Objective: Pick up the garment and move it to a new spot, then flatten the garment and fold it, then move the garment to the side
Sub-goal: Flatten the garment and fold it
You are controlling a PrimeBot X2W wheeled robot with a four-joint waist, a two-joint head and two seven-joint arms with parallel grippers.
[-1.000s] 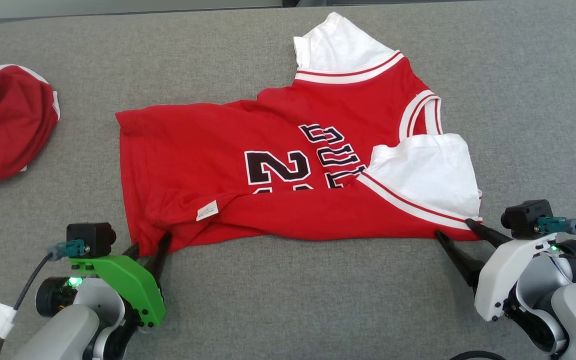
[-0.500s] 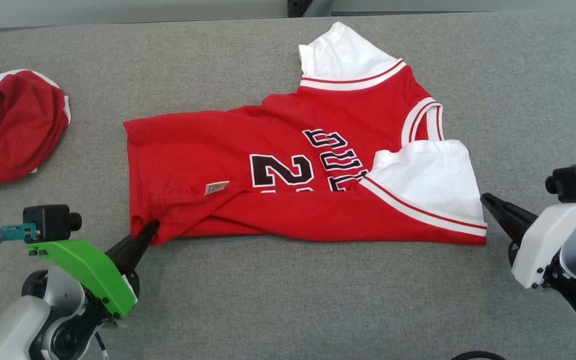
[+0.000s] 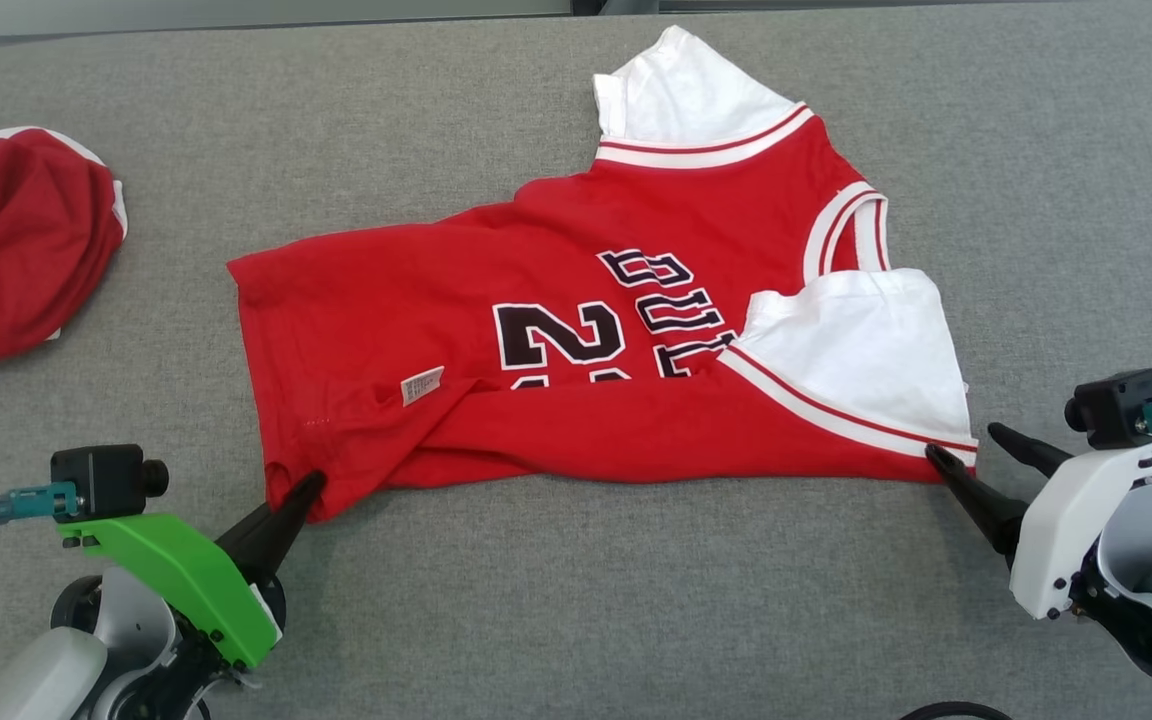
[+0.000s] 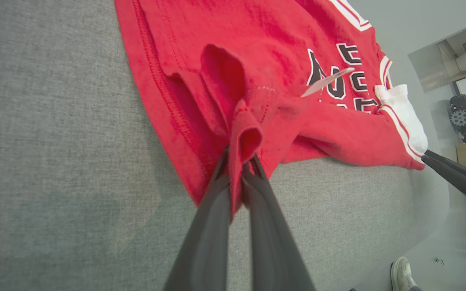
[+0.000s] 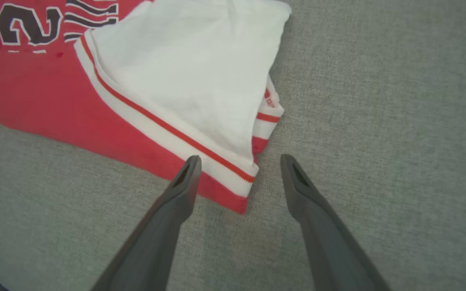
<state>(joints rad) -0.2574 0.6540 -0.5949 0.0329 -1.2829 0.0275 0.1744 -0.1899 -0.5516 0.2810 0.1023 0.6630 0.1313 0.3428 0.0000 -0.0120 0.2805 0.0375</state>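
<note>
A red basketball jersey (image 3: pixel 576 330) with white sleeves and black numerals lies across the middle of the grey fabric-covered worktop (image 3: pixel 576 600). It is mostly spread out, and its edge nearest the robot is folded over onto itself. Its collar end points toward 3 o'clock and its hem toward 9 o'clock. A small white label (image 3: pixel 422 385) sits on the folded-over part near the hem.

At 7 o'clock in the head view, the left pincer (image 3: pixel 301 490) is clamped tight on the jersey's hem corner. In the left wrist view a bunched fold of red cloth is squeezed between its two dark fingers (image 4: pixel 212 210).

At 4 o'clock the right pincer (image 3: pixel 964 441) stands wide apart and grips nothing. In the right wrist view its fingertips (image 5: pixel 194 161) straddle the striped corner below the near white sleeve (image 5: pixel 184 64); whether they touch the cloth cannot be told.

A crumpled dark red garment (image 3: pixel 16 250) lies well apart at 9 o'clock, by the worktop's left edge.
</note>
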